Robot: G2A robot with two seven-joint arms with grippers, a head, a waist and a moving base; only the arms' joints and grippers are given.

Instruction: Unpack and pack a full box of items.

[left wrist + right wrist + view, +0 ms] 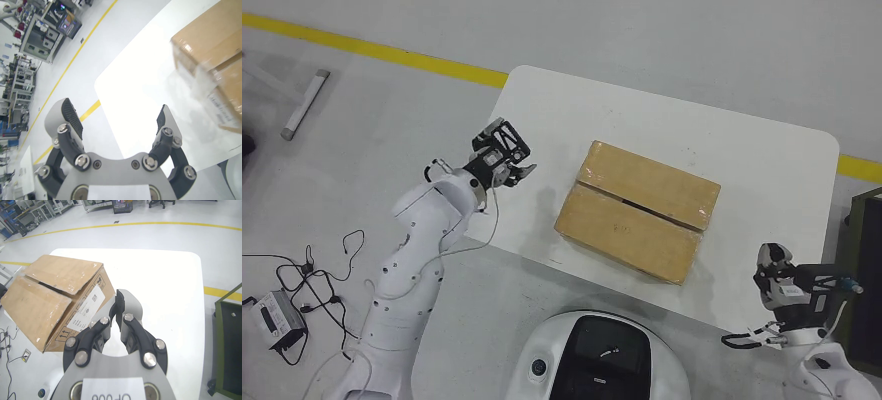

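A brown cardboard box [638, 209] sits in the middle of the white table [762, 170], its two top flaps folded down with a narrow gap between them. In the right wrist view the box [43, 302] shows a white label on its side. My left gripper [510, 160] hovers open over the table's left edge, a short way from the box; its pads [72, 117] stand wide apart with nothing between them. My right gripper [117, 306] is shut and empty, over the table's near right corner [774, 262], apart from the box [213, 62].
A dark green cart [864, 270] stands off the table's right side. Cables and a small grey device [272, 318] lie on the floor at the left. A yellow floor line [392, 55] runs behind the table. Bare tabletop surrounds the box.
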